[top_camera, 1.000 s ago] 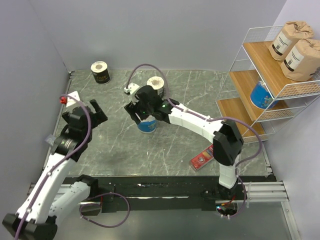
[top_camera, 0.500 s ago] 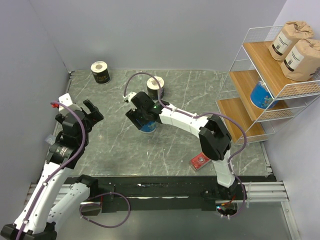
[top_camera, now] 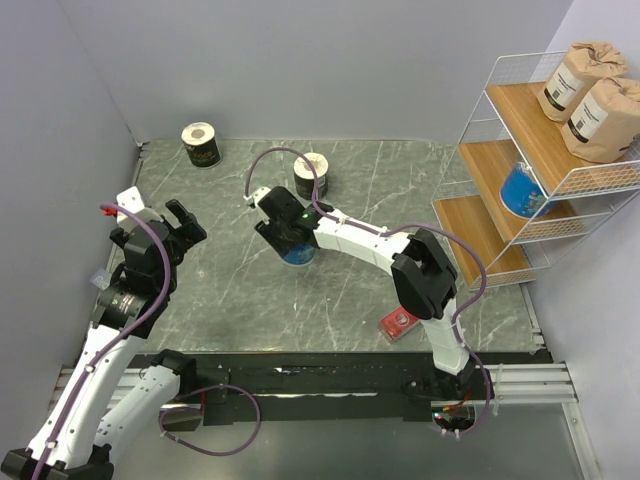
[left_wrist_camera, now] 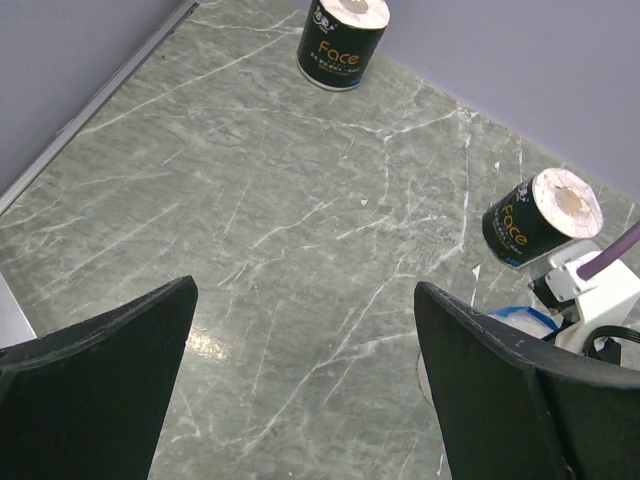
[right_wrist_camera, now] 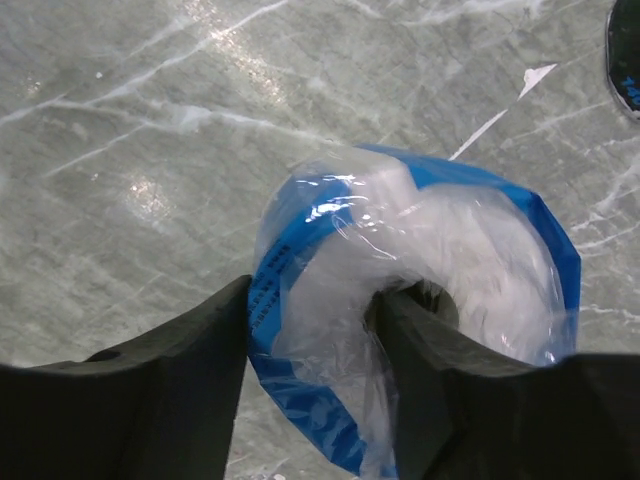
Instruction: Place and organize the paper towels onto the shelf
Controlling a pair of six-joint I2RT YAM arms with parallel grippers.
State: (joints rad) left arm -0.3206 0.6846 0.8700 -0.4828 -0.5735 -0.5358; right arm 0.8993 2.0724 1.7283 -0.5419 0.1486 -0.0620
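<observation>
Grey marbled table [top_camera: 400,190]: left fingers [left_wrist_camera: 100,380] spread wide, nothing between them. Mid-table, right fingers [right_wrist_camera: 170,380] pinch the blue roll [right_wrist_camera: 460,250], one in its core, one outside; two black rolls [top_camera: 312,176] stand beyond, second blue roll [top_camera: 520,190] and two brown rolls [top_camera: 600,115] on the shelf [top_camera: 485,165] at right

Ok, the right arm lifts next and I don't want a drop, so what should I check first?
1. Right pincer straddles the wall of table blue roll, one finger in the core: ok.
2. Grip firm enough to lift: cannot tell.
3. Left pincer open, apart from that roll: ok.
4. Nearest black roll apart from it: ok.
5. Room on shelf, middle tier, beside shelf blue roll: ok.
</observation>
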